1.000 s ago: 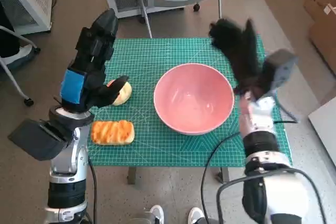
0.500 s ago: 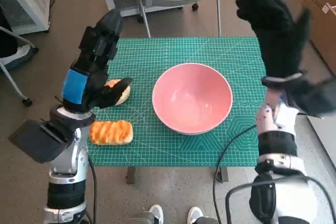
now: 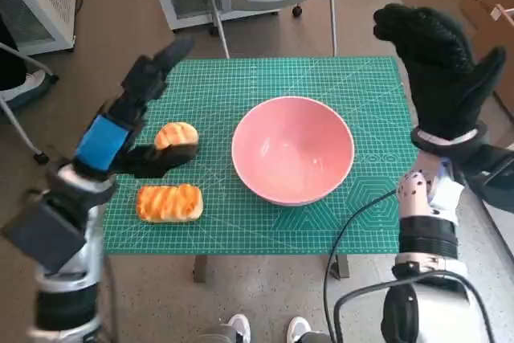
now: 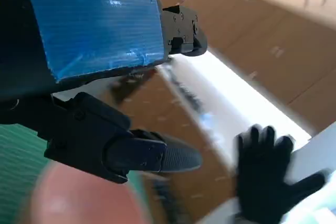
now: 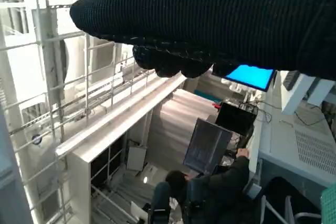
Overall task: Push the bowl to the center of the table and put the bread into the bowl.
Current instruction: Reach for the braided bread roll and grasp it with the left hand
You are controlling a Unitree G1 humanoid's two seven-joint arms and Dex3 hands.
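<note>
A smooth, round pink bowl [image 3: 293, 149] is seen mid-tabletop [image 3: 377, 198] on a green gridded mat. Two soft, glazed bread pieces [image 3: 169, 202] lie beside the spread, empty left robot hand [image 3: 128, 130]. The gloved right robot hand [image 3: 438, 58] is raised, spread. The bread may be squashed or nudged off the near edge.

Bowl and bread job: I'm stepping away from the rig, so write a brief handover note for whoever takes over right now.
Left hand: open, raised over the table's left side, holding nothing.
Right hand: open, lifted off the table's right edge, holding nothing.
Pink bowl: about mid-table, empty.
Round bread and glazed bread: on the green mat, left of the bowl.
Done: bowl looks centered.
Left: put bread into the bowl.
</note>
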